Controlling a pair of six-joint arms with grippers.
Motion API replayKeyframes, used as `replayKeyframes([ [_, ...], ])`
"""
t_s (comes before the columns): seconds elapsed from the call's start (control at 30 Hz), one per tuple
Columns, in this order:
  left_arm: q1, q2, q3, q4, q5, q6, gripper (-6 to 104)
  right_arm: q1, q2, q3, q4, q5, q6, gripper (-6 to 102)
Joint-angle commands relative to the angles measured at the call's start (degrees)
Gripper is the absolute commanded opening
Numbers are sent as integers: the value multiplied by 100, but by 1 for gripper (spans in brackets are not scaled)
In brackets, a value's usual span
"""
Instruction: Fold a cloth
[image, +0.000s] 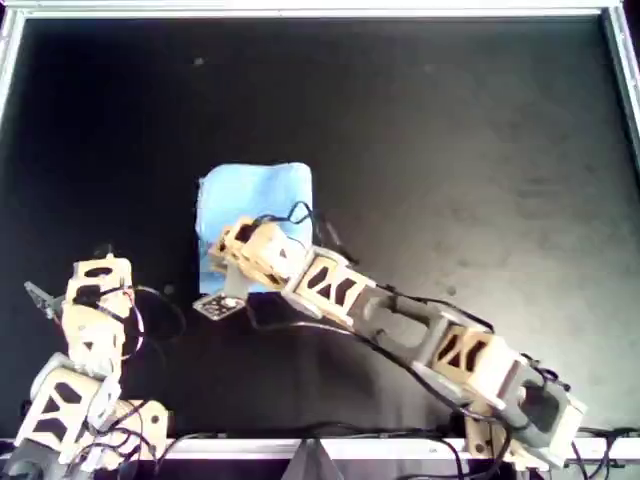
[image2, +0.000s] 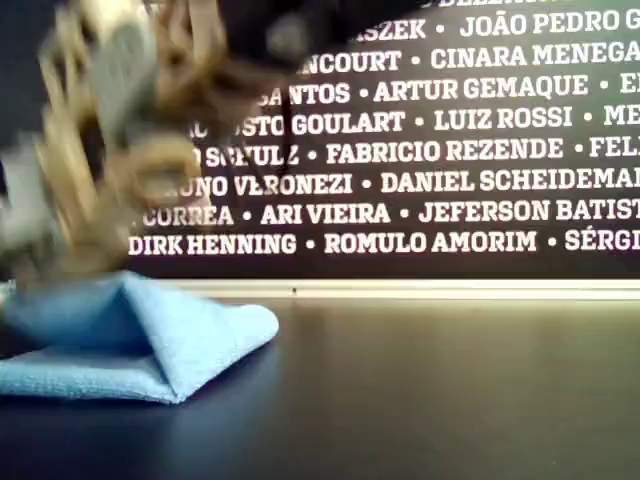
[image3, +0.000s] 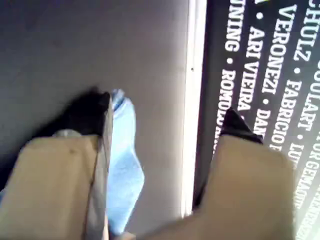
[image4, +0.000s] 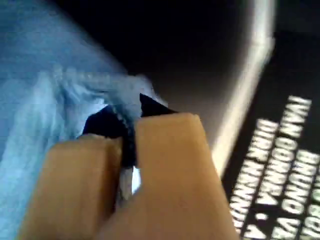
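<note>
The cloth (image: 255, 205) lies folded small on the black table (image: 450, 150), left of centre in the overhead view, its upper layer tented up. My second claw (image4: 127, 117) is pinched tight on a bunched edge of it, while my first claw (image3: 160, 125) gapes wide and empty, away from the fabric. It looks thin, light and limp, likely to sag and slide, so corners or a doubled edge seem the best hold.

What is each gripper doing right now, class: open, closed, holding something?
My first gripper: open, holding nothing, away from the cloth.
My second gripper: closed, pinching the cloth's edge.
</note>
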Motion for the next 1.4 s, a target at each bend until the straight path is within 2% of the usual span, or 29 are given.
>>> replayKeyframes([
  [0.0, 70, 79, -97, -97, -62, 9, 78, 44, 193, -308, -264, -18, 26, 16],
  [0.13, 70, 79, -97, -97, -62, 9, 78, -9, 202, -290, -237, -9, 18, 35],
  [0.2, 70, 79, -97, -97, -62, 9, 78, -26, 308, -290, -158, -9, -62, 41],
  [0.33, 70, 79, -97, -97, -62, 18, 78, -70, 422, -281, -53, -9, -79, 41],
  [0.67, 62, 79, 18, -97, -62, 18, 78, -167, 1292, -290, 1951, 9, -88, 41],
  [0.93, 62, 79, 18, -97, -62, 18, 78, -255, 2821, -316, 2057, 0, -88, 41],
  [1.07, 62, 79, 18, -97, -62, 18, 78, -413, 3410, -281, 2101, 0, -88, 32],
  [1.27, 62, 79, 26, -97, -62, 18, 78, -1600, 3621, -299, 2101, -9, -88, -1],
  [1.3, 62, 79, 26, -97, -62, 18, 78, -1881, 3621, -290, 2101, -9, -79, -4],
  [1.37, 62, 79, 18, -97, -62, 18, 78, -2487, 3621, -290, 2101, -9, -79, -2],
])
